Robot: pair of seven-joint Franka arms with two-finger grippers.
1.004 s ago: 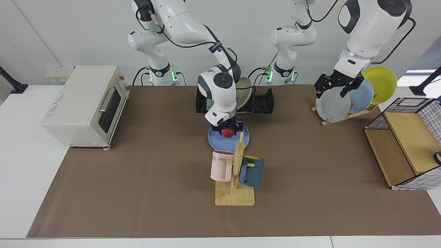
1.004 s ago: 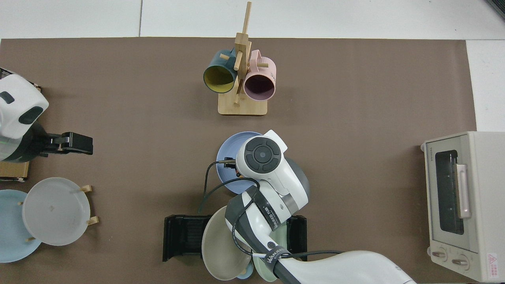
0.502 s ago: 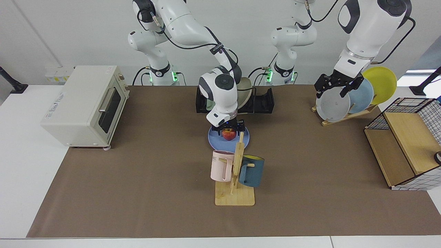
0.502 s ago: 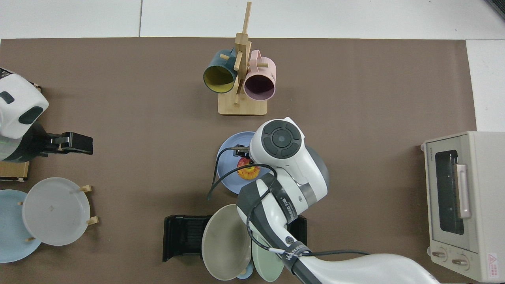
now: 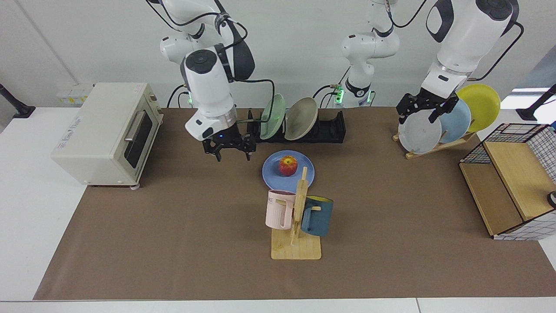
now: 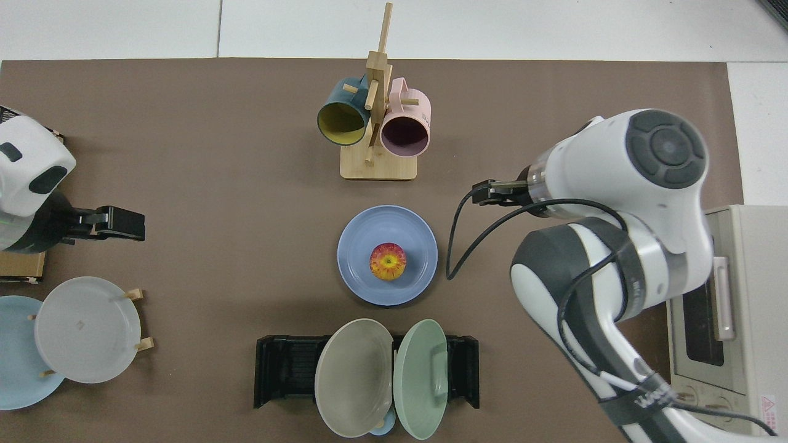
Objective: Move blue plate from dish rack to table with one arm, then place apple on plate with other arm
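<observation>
The blue plate (image 5: 288,171) (image 6: 388,255) lies flat on the brown mat of the table (image 5: 173,226) (image 6: 184,154), in front of the black dish rack (image 5: 330,130) (image 6: 286,369). The red and yellow apple (image 5: 288,165) (image 6: 388,261) sits at the plate's middle, free of any gripper. My right gripper (image 5: 229,150) hangs open and empty above the mat, between the toaster oven and the plate. In the top view that arm's body hides only part of the gripper. My left gripper (image 5: 425,111) (image 6: 126,223) waits open by the wooden plate stand.
A beige and a green plate (image 5: 273,117) (image 6: 421,375) stand in the dish rack. A mug tree (image 5: 297,217) (image 6: 375,123) with a pink and a dark blue mug stands in front of the plate. A toaster oven (image 5: 104,130) (image 6: 720,320) and a wire basket (image 5: 512,182) flank the mat.
My right gripper let go of the apple, rose off the plate and swung away toward the toaster oven. The apple stays on the plate. The left arm has not moved.
</observation>
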